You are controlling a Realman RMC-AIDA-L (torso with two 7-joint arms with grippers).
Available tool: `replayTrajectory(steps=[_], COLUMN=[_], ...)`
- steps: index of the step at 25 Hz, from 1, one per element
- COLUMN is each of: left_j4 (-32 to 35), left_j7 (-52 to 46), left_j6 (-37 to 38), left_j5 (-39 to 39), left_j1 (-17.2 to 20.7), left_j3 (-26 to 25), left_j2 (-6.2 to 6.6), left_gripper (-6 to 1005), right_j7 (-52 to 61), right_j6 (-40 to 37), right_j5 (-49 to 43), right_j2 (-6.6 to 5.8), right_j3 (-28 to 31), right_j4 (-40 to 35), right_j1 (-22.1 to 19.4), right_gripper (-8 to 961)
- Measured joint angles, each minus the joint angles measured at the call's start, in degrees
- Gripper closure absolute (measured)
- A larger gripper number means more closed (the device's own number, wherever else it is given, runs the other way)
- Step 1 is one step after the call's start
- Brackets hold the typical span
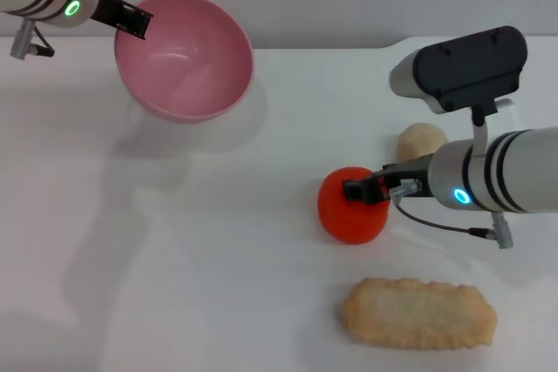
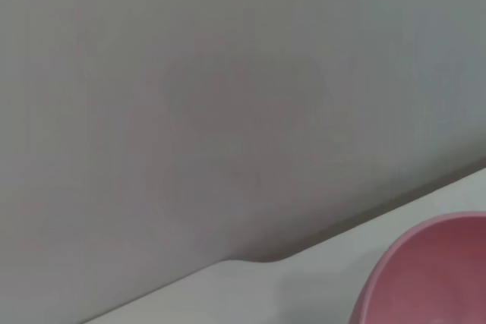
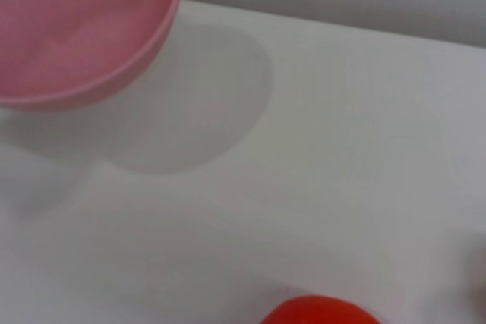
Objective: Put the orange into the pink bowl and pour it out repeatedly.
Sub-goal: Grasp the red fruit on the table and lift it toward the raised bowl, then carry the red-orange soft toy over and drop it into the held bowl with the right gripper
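**While held tilted: bowl aloft, fruit on table**

Clamped on the rim of the pink bowl (image 1: 185,57) by the left gripper (image 1: 131,19), lifted and tipped toward the viewer. Resting on the white table (image 1: 218,259), the orange (image 1: 351,206), not yet pinched by the right gripper (image 1: 370,189). Nearby: a beige lump (image 1: 422,141), a biscuit-like slab (image 1: 418,313).

Head view: overhead, looking down; wrist views: close, low; all share pink bowl (image 1: 185,57).
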Motion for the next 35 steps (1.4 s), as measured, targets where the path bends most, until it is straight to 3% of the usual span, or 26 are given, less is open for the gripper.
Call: replayTrajectory(steps=[8,12,17,22,26,31,35], left_j4=[-0.1,-0.1,-0.2,-1.0,-2.7,-4.9,-5.3], left_j7=[0.1,0.4,0.7,0.7,0.7,0.7,0.4], left_j6=[0.4,0.4,0.5,0.9,1.7,2.6,3.6], left_j5=[0.0,-0.1,-0.3,-0.5,-1.4,-4.1,-9.1], left_j1=[-0.4,-0.4,-0.6,-0.7,-0.7,-0.8,-1.0], left_j3=[0.0,0.0,-0.1,-0.1,0.3,1.1,6.1], left_j2=[-0.04,-0.04,-0.04,-0.04,-0.09,-0.25,-0.51], left_gripper=[954,954,954,954,954,954,954], right_j7=[-0.9,-2.2,-2.8,-6.0,-7.8,-9.5,-9.5], right_j6=[-3.5,-3.6,-3.1,0.0,2.8,2.6,1.5], right_j5=[5.1,4.2,1.4,-2.3,-5.8,-5.9,-5.5], right_j2=[-0.03,-0.15,-0.29,-0.06,-0.03,0.03,-0.08], right_j3=[-0.6,-0.5,-0.3,3.6,6.1,6.1,5.2], right_j4=[11.3,10.4,4.8,-8.8,-22.7,-28.2,-27.5], right_j1=[5.8,5.4,3.1,-1.6,-4.2,-4.0,-2.1], right_gripper=[394,428,591,709,726,747,771])
